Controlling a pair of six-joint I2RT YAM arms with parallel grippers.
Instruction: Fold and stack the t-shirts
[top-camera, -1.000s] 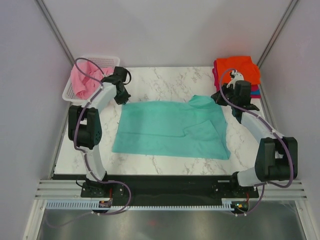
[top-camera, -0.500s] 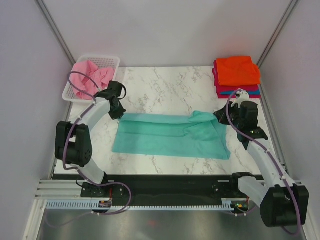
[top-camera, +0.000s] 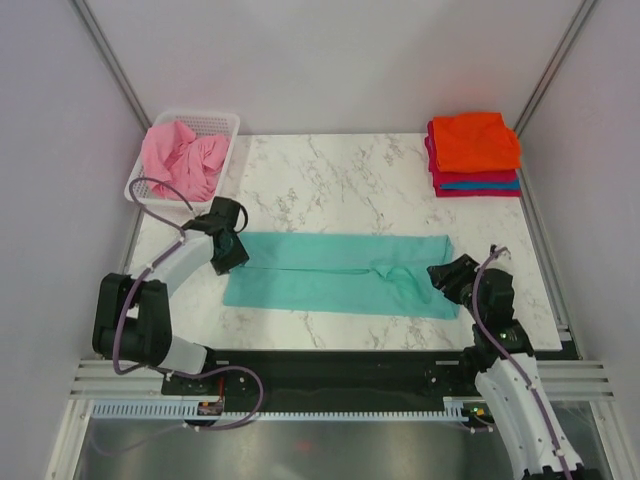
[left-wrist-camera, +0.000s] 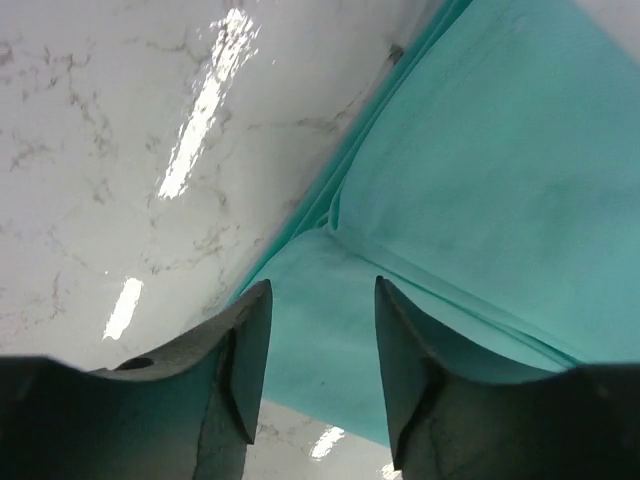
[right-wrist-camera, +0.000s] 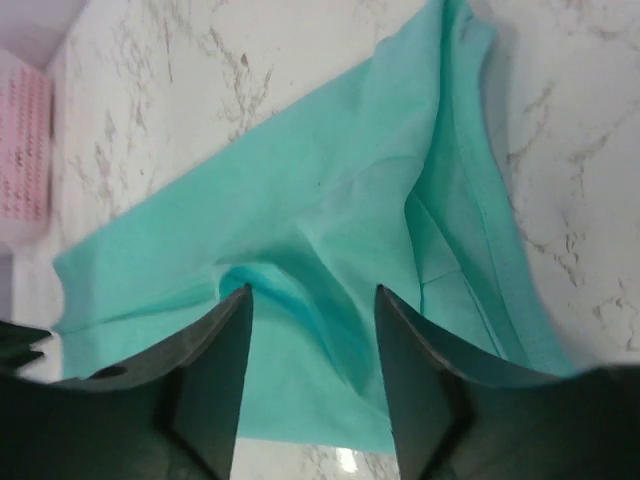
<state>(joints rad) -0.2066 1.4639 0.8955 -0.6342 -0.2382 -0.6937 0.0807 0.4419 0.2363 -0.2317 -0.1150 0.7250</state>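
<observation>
A teal t-shirt (top-camera: 330, 275) lies across the middle of the marble table as a long band, its far edge folded down only to the middle. My left gripper (top-camera: 235, 252) hovers at the shirt's left end. In the left wrist view it (left-wrist-camera: 320, 300) is open, with teal cloth (left-wrist-camera: 480, 180) and a strip of bare marble below the gap. My right gripper (top-camera: 443, 274) sits at the shirt's right end. The right wrist view shows it (right-wrist-camera: 312, 300) open over a rumpled fold of the teal t-shirt (right-wrist-camera: 330, 200). A crumpled pink t-shirt (top-camera: 183, 160) fills the basket. An orange t-shirt (top-camera: 474, 140) tops a folded stack with crimson and blue layers beneath.
The white slotted basket (top-camera: 222, 118) stands at the back left corner of the table. The folded stack sits at the back right corner, near the right wall. Bare marble (top-camera: 340, 170) lies between them, behind the teal shirt.
Both grippers carried the teal shirt's far edge toward the near edge, folding it only to the middle. They have now opened and let go of the cloth.
</observation>
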